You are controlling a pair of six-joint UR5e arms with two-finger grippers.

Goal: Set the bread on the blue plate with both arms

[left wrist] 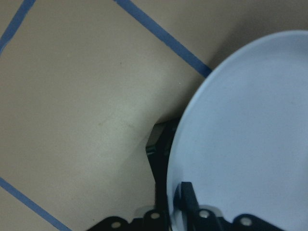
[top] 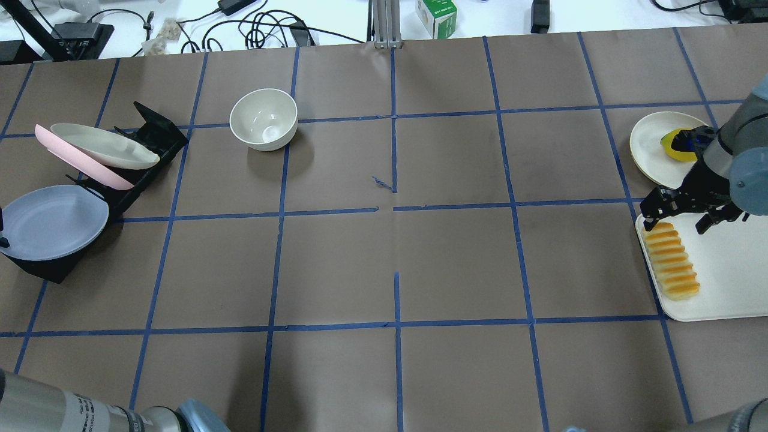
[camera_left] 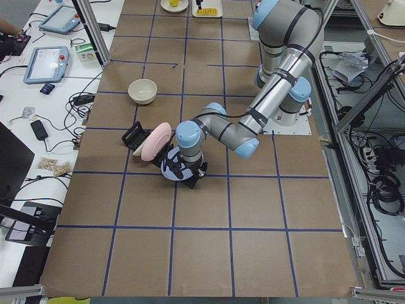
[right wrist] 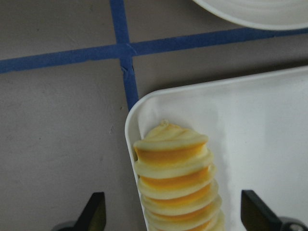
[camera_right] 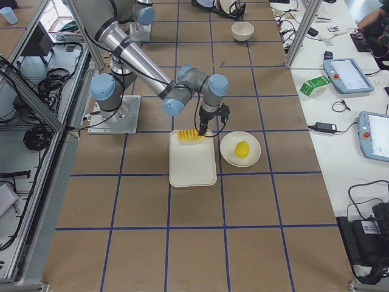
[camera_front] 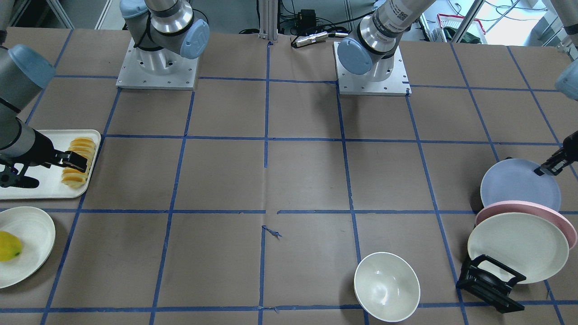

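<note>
The bread (top: pixel 672 261), a toy loaf of pale-yellow slices with orange crusts, lies flat in a white rectangular plastic tray (top: pixel 726 282). It runs along the tray's short edge that faces the middle of the brown paper-covered counter (top: pixel 456 264). The right gripper (top: pixel 677 223) hangs over the tray's side nearest the bread's first slice. Its black fingers (right wrist: pixel 94 214) are spread wide, one on each side of the loaf and clear of it.

The blue plate (top: pixel 51 222), round, shallow and of matte pale lavender-blue plastic, is at the counter's end far from the tray, tilted in a black slotted rack (top: pixel 156 135). The left gripper (camera_front: pixel 548 168) is at the plate's rim, on the side away from the tray. One finger lies on the plate's face and the other is hidden behind it, so I cannot tell whether they pinch it.
</note>
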